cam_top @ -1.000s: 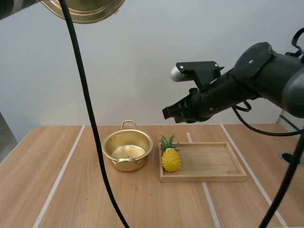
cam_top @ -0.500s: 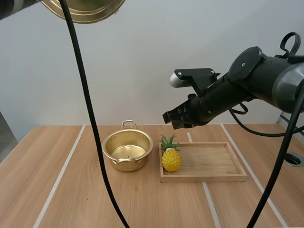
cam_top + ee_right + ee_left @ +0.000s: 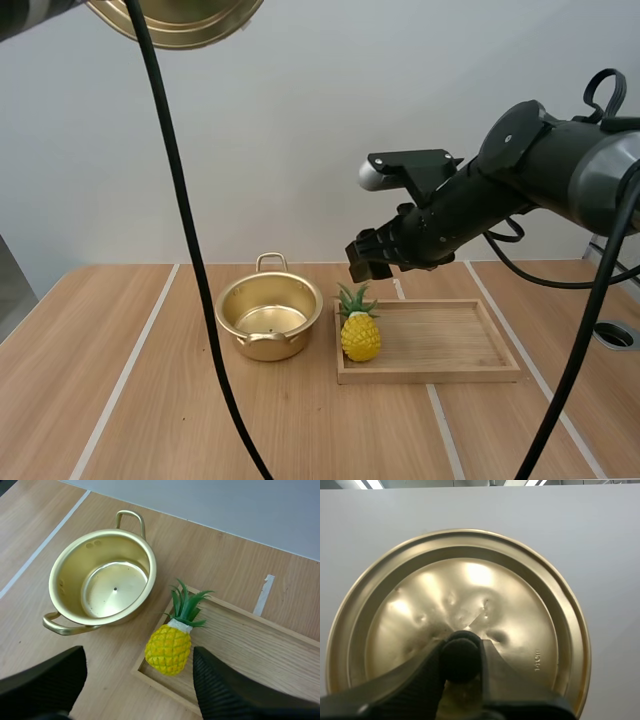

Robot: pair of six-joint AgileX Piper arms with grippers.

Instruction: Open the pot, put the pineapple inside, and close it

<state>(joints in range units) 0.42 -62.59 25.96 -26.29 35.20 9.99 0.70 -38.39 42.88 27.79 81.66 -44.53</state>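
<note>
Our right gripper [image 3: 368,258] has dropped toward the pineapple [image 3: 360,335], fingers apart
Done: pot [image 3: 268,318] open, left gripper [image 3: 462,652] clamped on lid [image 3: 470,585]; loading, closing remain

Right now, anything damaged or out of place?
The gold lid in the left tool is dented around its knob. Pot sits upright, pineapple lies on its side, nothing spilled.

Bright even light w/ glare on lid [image 3: 470,580], soft shadows

Lid [image 3: 190,20]: upper pt cut off, high view.
</note>
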